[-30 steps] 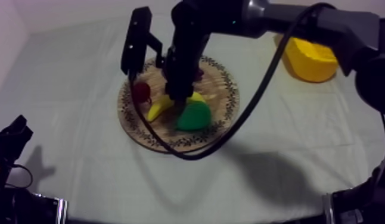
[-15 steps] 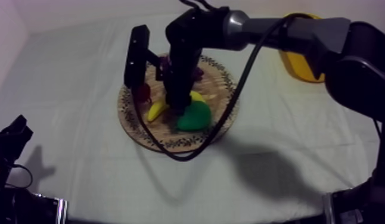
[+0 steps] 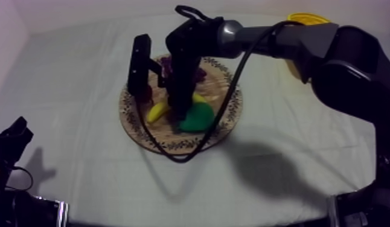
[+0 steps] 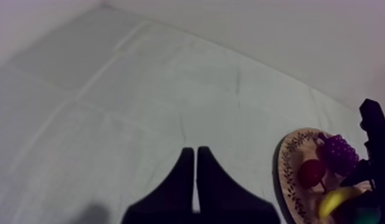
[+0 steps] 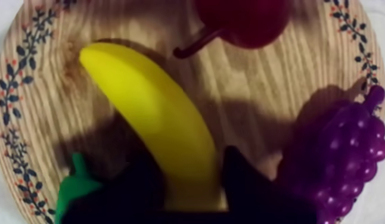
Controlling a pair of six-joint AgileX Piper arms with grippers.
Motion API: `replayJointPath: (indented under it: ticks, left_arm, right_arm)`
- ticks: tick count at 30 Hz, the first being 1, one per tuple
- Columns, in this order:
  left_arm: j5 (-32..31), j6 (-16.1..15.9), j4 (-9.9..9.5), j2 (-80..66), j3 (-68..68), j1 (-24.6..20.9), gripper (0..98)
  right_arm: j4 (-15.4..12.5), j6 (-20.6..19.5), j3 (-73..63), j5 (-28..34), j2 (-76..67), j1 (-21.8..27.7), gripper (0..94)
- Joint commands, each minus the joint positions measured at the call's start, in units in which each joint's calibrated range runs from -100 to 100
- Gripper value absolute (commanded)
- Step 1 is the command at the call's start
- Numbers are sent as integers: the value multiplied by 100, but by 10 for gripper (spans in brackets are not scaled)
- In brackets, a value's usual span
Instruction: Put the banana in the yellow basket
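**Clearance around the round wooden board (image 3: 136,128).** The right gripper (image 5: 189,158) fingers (image 5: 248,187) sit at either flank of the banana (image 5: 150,113). The pear (image 5: 74,186) lies just beside one finger and the grapes (image 5: 350,149) just beside the other. The small red fruit (image 5: 242,18) lies near the banana's far end. The right arm (image 3: 276,39) spans the air from the board toward the yellow basket (image 3: 307,18). The bench (image 3: 76,66) left of the board is open cloth.

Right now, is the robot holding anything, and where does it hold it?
Nothing yet: the right gripper is closing on the banana near one end; the left gripper holds nothing.
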Motion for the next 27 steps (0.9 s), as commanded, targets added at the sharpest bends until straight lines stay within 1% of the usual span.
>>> replayJointPath:
  ticks: [1,3,6,10,16,22,27]
  left_arm:
    - [-1,2,-3,-5,-1,-1,1]
    - [-1,2,-3,-5,-1,-1,1]
    - [-1,2,-3,-5,-1,-1,1]
    - [-1,2,-3,-5,-1,-1,1]
    - [-1,2,-3,-5,-1,-1,1]
    - [-1,2,-3,-5,-1,-1,1]
    - [-1,2,-3,-5,-1,-1,1]
  right_arm:
    - [-12,-21,-36,-4,1,6,144]
    - [-11,-21,-56,-7,-29,15,102]
    - [-8,-25,-43,3,-167,36,71]
    - [14,-51,89,31,-516,69,59]
    - [125,-129,552,-27,-1316,173,57]
    - [319,-329,984,-284,-2196,457,59]
    - [558,-661,1216,-635,-2855,831,60]
